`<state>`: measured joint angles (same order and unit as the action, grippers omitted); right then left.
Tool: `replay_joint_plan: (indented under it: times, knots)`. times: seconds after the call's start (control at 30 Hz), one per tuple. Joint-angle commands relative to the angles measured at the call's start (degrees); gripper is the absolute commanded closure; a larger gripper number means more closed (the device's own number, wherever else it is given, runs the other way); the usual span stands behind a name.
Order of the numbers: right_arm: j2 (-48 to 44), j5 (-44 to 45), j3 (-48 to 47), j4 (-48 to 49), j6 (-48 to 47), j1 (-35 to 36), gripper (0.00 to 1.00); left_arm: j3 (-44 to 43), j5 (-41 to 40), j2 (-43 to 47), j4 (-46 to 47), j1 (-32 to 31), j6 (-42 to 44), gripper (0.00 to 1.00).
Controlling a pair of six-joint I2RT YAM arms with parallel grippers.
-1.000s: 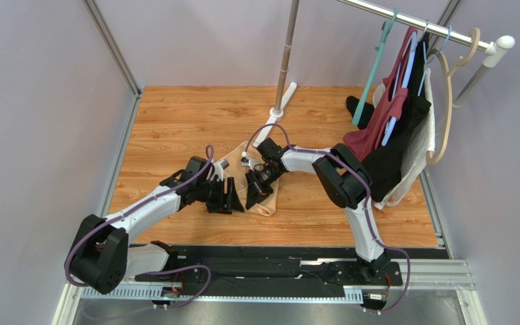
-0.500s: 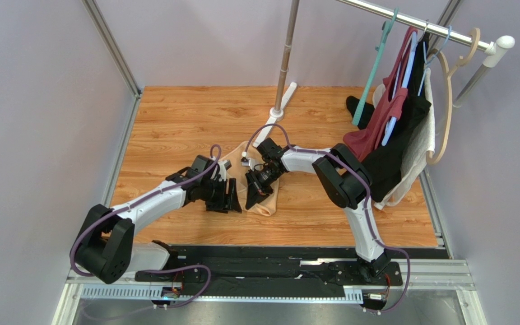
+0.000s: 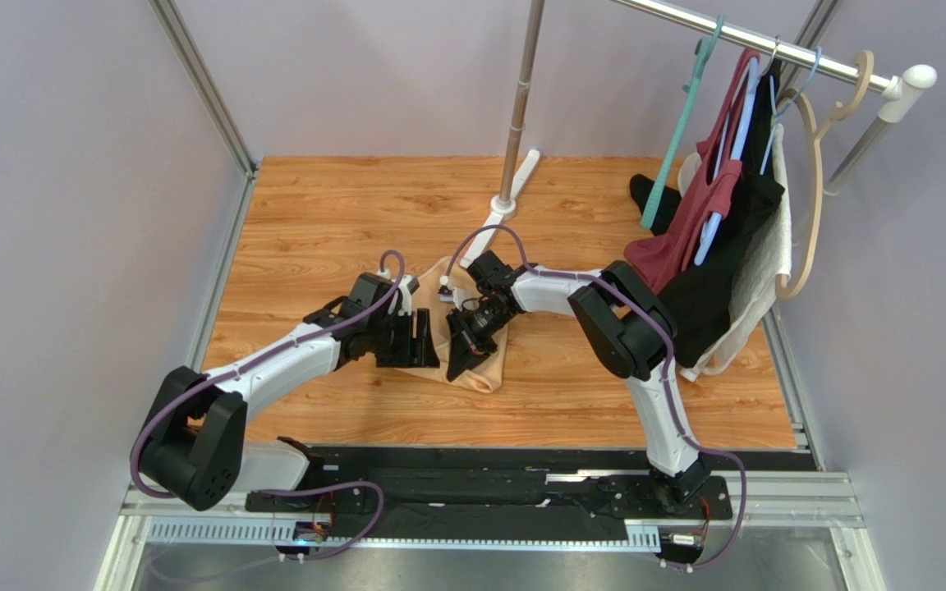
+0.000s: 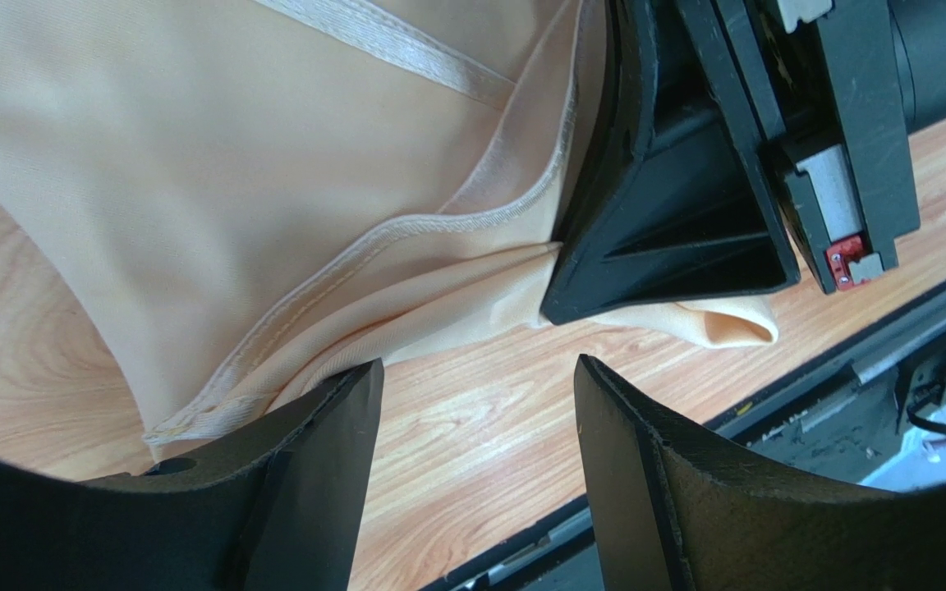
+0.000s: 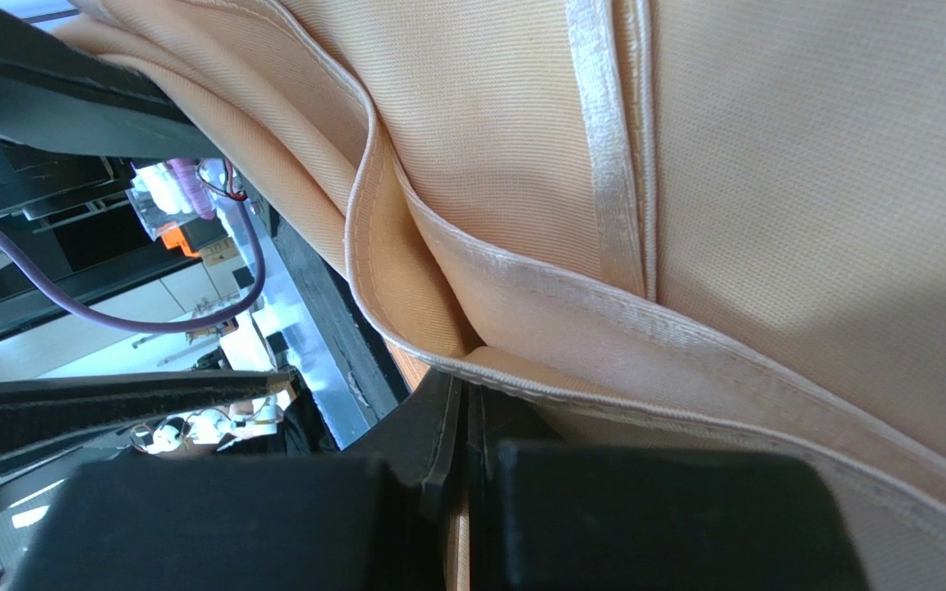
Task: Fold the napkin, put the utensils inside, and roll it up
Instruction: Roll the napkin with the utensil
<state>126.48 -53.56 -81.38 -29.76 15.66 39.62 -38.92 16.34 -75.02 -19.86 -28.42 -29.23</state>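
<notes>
Noted soft peach-tan napkin (image 4: 256, 185), hemmed, creased in layers, on wood-grain table (image 3: 318, 209). Found right gripper (image 5: 463, 425) clenched on its folded hem, left gripper (image 4: 476, 369) spread, black wedge fingers (image 4: 638, 468) holding nothing.

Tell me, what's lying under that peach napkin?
Only the wooden table shows beneath the napkin at its edges. Its layered folds cover everything else, so anything lying underneath is hidden.

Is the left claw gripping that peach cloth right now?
No. The left gripper stands open with bare wooden table between its fingers; the napkin lies just past their tips.
</notes>
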Motion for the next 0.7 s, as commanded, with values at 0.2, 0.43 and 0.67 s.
replay_joint_plan:
  times: [0.2, 0.43, 0.67]
  knots:
    - [0.26, 3.99, -0.18, -0.21, 0.16, -0.33, 1.00, -0.90, -4.56, -0.21, 2.89, 0.83, 0.84, 0.33]
    - [0.09, 4.25, -0.09, -0.39, 0.07, -0.24, 1.00, 2.09, -5.09, -1.44, 5.70, 2.32, -0.47, 0.34]
    - [-0.79, 4.52, 0.00, -0.30, 0.42, -0.15, 1.00, 3.23, -5.70, -2.58, 4.30, 2.41, -2.14, 0.36]
